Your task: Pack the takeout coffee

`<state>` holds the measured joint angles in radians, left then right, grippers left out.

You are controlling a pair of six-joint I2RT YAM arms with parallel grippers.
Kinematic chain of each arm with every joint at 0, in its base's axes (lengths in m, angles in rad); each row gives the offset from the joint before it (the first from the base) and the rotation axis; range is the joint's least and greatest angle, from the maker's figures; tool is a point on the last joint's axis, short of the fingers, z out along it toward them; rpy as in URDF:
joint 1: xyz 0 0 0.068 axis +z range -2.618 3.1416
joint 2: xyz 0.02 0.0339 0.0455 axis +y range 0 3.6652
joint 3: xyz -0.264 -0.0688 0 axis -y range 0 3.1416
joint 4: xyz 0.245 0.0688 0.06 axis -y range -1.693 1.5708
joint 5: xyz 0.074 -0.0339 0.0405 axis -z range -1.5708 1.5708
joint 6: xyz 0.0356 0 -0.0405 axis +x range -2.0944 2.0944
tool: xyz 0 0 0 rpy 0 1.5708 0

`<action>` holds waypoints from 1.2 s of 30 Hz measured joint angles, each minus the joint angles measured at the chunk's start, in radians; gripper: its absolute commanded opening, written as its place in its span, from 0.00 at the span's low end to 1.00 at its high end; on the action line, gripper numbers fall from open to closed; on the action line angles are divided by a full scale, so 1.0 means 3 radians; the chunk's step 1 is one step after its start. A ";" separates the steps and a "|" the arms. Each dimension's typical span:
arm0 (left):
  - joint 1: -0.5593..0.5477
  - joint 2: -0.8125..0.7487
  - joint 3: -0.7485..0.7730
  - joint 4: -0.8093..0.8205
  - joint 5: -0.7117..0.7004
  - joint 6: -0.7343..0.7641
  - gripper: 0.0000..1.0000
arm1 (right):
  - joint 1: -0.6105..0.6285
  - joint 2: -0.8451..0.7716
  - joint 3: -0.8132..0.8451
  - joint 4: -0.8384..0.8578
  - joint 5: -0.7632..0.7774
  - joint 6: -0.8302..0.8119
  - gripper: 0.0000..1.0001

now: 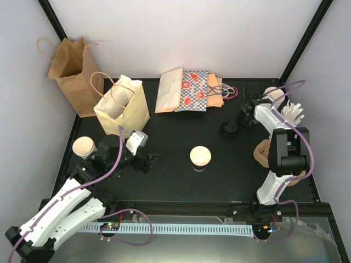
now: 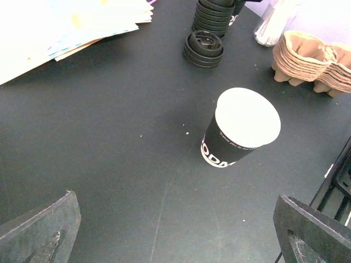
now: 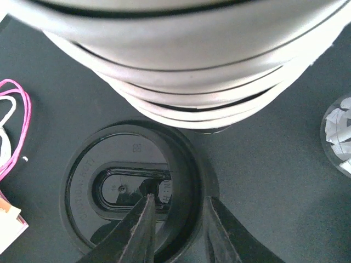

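Left claw (image 2: pixel 175 219) spread wide before the white-rimmed, black-walled paper cup (image 2: pixel 244 126) mid-worktop (image 2: pixel 109 137). Right claw (image 3: pixel 180 201) narrowed astride the round black plastic lid (image 3: pixel 82 186) rim, grip unclear.

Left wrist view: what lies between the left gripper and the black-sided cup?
Nothing: the left wrist view shows only bare black table between the left gripper and the cup.
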<state>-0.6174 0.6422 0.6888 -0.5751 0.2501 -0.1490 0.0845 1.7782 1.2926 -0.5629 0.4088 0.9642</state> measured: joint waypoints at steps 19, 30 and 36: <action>-0.0001 -0.0003 0.0000 0.0000 -0.0057 0.0000 0.99 | 0.0004 0.0024 -0.0022 0.0140 0.0004 -0.0027 0.36; -0.0019 -0.0003 0.0000 0.0000 -0.0061 0.0000 0.99 | 0.0056 0.0024 -0.0093 0.0234 0.0104 -0.0027 0.36; -0.0019 -0.0004 0.0000 0.0000 -0.0061 0.0000 0.99 | 0.0122 0.0023 -0.0095 0.0224 0.0168 -0.0028 0.37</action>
<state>-0.6231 0.6411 0.6888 -0.5751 0.2317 -0.1490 0.1211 1.7851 1.2640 -0.4957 0.4591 0.9558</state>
